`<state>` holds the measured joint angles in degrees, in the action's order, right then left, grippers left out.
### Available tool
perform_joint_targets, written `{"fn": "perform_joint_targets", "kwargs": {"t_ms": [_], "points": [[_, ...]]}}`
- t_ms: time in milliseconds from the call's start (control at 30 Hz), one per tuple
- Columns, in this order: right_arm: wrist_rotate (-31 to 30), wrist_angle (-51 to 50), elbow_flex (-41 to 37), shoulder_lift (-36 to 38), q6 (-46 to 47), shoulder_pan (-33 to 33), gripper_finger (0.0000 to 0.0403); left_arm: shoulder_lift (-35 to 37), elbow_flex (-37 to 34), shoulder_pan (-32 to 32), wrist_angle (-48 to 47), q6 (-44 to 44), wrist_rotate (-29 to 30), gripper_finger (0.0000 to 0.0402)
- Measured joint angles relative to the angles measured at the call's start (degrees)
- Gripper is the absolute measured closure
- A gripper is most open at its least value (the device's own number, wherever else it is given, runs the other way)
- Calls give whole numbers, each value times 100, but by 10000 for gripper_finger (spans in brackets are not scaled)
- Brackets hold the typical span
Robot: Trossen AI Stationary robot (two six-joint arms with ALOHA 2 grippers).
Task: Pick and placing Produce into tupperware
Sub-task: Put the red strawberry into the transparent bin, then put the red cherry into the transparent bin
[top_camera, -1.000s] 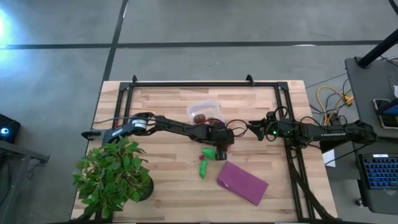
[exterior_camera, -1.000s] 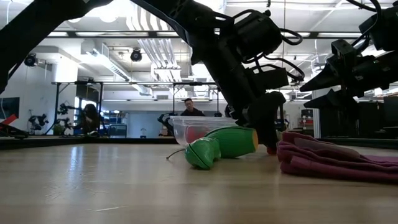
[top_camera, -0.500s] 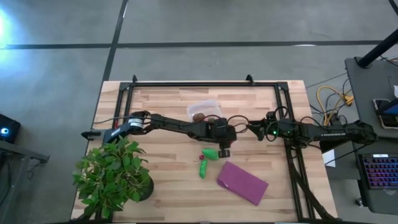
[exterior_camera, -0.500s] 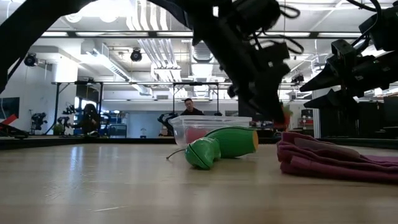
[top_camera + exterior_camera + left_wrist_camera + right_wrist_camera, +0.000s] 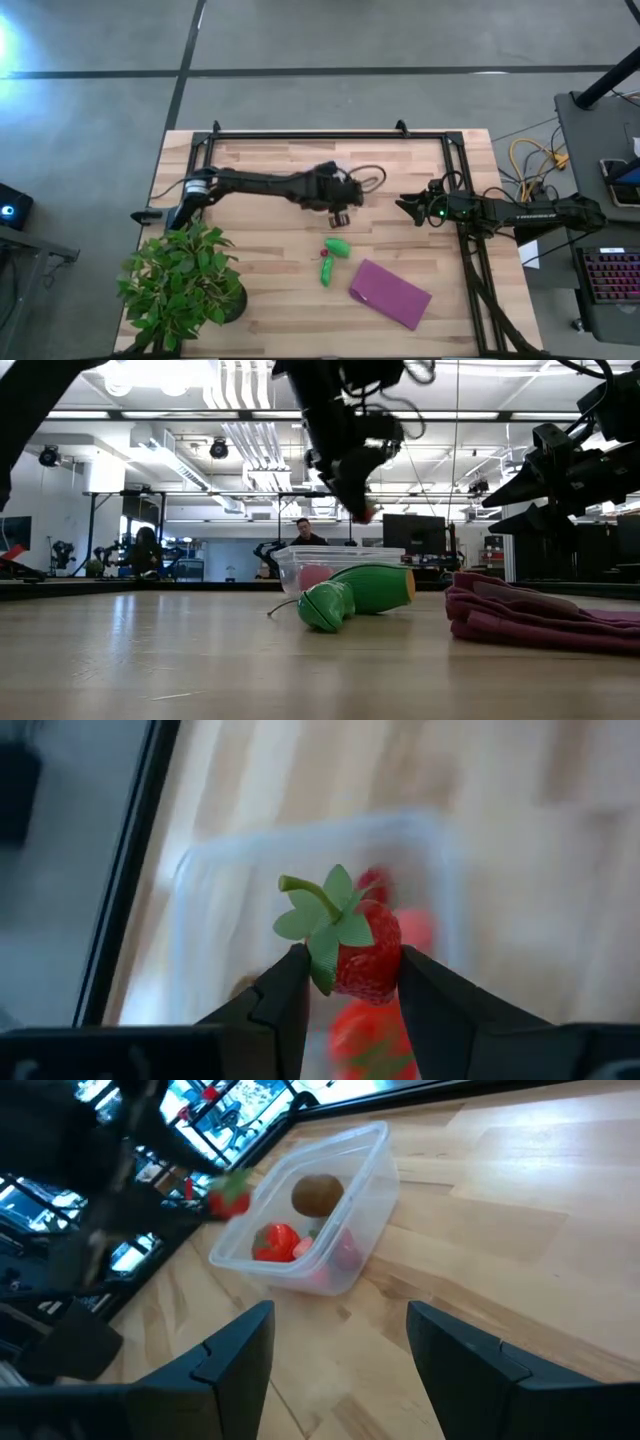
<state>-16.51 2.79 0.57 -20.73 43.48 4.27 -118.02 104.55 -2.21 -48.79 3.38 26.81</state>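
High view: left gripper (image 5: 340,212), pinching a strawberry (image 5: 362,950), has moved from the green pods (image 5: 337,246) to the tupperware (image 5: 310,1205).

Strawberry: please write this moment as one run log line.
left hand: shut on strawberry | position: above tupperware | right hand: open, waiting

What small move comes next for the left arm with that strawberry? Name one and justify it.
Probably lower a little and open the fingers. The left gripper is shut on the strawberry and hangs above the tupperware, which already holds a brown ball and red pieces. Two green pods wait on the table. The right gripper stays open, off to the side.
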Motion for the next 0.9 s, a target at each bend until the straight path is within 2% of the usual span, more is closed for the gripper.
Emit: {"fn": "perform_joint_targets", "kwargs": {"t_ms": [133, 267, 333, 567, 667, 733, 900], "points": [[-2, 0, 0, 1, 1, 2, 184, -15, -203, -426, -220, 534, -105, 284], [0, 0, -2, 0, 0, 0, 184, -22, -467, -816, -244, 1244, -1073, 262], [0, 1, 0, 0, 0, 1, 184, -22, -533, -887, -226, 1449, -1315, 243], [0, 0, 1, 0, 0, 0, 184, -13, -590, -819, -296, 1474, -1330, 162], [0, 2, -2, 0, 2, 0, 184, 26, -590, -716, -461, 1199, -1690, 137], [-2, 1, 0, 0, 1, 0, 184, 156, -626, -570, -629, 675, -1925, 128], [0, 0, 1, 0, 0, 0, 184, 725, -996, -30, -767, -393, -1945, 126]]}}
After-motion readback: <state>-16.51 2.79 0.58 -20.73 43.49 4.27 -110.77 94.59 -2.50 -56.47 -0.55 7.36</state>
